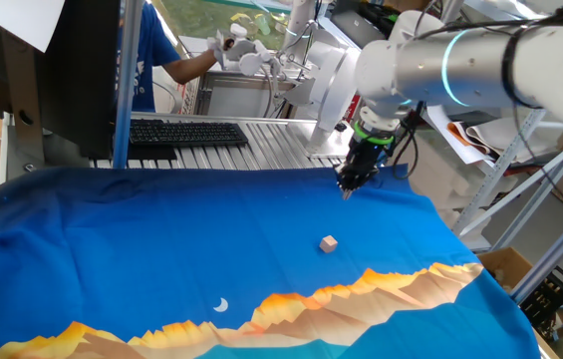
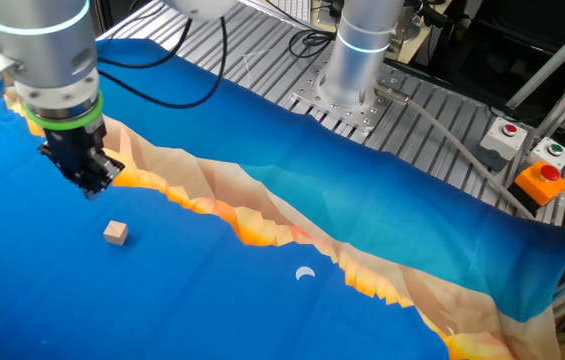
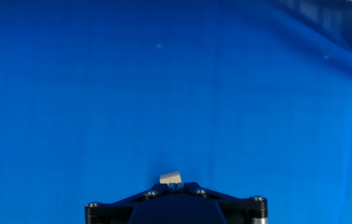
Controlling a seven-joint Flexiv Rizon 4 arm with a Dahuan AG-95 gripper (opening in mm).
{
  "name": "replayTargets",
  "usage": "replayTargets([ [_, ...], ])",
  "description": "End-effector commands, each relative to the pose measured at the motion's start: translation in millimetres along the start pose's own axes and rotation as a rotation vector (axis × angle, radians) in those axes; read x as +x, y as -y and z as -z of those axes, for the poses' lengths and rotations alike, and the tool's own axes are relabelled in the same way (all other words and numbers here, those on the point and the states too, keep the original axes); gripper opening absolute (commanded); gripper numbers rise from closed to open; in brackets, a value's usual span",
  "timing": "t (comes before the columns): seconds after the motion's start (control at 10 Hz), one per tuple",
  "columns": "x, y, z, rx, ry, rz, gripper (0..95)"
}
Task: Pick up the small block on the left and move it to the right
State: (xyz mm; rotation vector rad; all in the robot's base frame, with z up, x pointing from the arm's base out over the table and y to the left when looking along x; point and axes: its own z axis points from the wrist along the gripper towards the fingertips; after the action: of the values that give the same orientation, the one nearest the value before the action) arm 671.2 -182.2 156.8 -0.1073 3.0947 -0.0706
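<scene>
The small block (image 1: 329,243) is a tiny tan cube that lies on the blue cloth, also seen in the other fixed view (image 2: 114,233). My gripper (image 1: 346,189) hangs above the cloth, behind the block and apart from it; it also shows in the other fixed view (image 2: 90,188). Its fingers are together in a narrow point and hold nothing. In the hand view the block (image 3: 170,179) shows just past the gripper (image 3: 176,185), partly hidden by the black hand body.
A flat white crescent print (image 1: 221,305) lies on the cloth near the orange mountain pattern (image 1: 381,284). A keyboard (image 1: 186,132) and monitor stand behind the cloth. The arm's base (image 2: 362,60) and button boxes (image 2: 540,180) sit on the ribbed metal table.
</scene>
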Motion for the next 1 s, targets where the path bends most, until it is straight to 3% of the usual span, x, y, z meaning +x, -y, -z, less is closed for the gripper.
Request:
replayTargets([
  [0.1,-3.3,1.6,-5.6,-0.005,-0.006,-0.003,0.0],
  [0.3,-3.5,1.8,-10.9,-0.005,-0.005,-0.006,0.0],
  [0.7,-3.5,1.8,-10.5,-0.019,-0.008,-0.018,0.0],
  [1.0,-2.9,1.4,-10.7,-0.019,-0.025,-0.015,0.0],
])
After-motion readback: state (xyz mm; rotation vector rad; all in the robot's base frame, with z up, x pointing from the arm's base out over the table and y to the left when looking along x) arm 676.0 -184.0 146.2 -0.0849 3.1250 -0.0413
